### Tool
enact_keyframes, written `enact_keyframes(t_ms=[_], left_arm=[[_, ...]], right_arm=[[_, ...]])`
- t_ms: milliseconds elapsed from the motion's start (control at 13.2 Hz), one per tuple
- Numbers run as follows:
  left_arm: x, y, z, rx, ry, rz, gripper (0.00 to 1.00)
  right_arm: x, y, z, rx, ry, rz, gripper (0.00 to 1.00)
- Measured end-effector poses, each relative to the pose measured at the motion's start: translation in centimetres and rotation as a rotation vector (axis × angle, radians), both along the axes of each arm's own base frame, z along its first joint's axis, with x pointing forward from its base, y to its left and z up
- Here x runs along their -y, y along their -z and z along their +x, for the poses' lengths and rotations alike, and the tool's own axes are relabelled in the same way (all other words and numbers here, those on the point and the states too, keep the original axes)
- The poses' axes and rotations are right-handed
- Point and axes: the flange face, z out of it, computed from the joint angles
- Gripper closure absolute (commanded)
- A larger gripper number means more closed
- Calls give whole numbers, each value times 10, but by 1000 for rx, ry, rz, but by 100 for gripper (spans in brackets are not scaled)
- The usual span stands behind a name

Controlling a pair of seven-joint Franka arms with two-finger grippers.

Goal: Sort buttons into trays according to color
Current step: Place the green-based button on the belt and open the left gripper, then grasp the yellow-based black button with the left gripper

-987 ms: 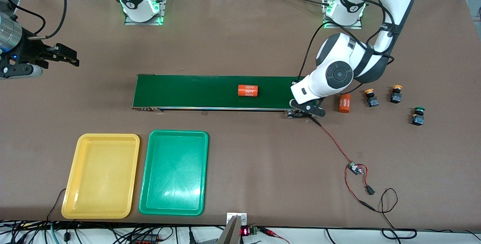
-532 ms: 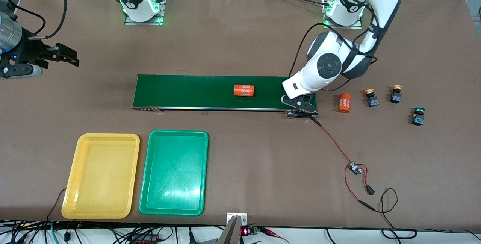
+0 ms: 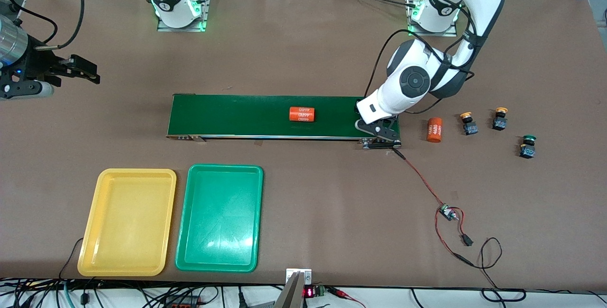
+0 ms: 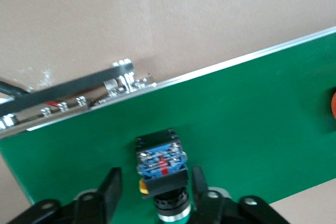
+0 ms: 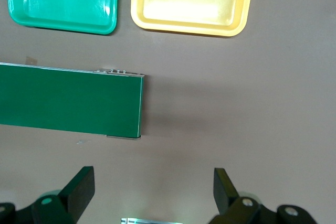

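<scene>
Tabletop: three buttons (image 3: 499, 118) (two trays (image 3: 219, 218)).

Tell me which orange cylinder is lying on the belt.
The orange cylinder midway along the green belt; the other cylinder lies on the bare table beside the buttons.

1. On the orange cylinder (image 3: 434, 129) that lies on the table just off my left arm's end of the belt, I read white numerals "4680", printed more than once along its side.
2. On the orange cylinder on the green belt (image 3: 301, 114) I see white numerals in several rows; they look like the same "4680", but I cannot read them surely.
3. I find no other text that I can read.
</scene>
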Motion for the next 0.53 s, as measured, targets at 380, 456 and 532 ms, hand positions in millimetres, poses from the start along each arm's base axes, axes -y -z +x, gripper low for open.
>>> enact_keyframes(t_ms=[380,456,532], left_arm=[[-101,-55,42,42,-173,15,0],[-135,-57,50,30,-228,23,0],[-167,-54,55,15,-278,28,0]], right_arm=[[0,0,0,0,0,0,0],[0,0,0,0,0,0,0],[0,0,0,0,0,0,0]])
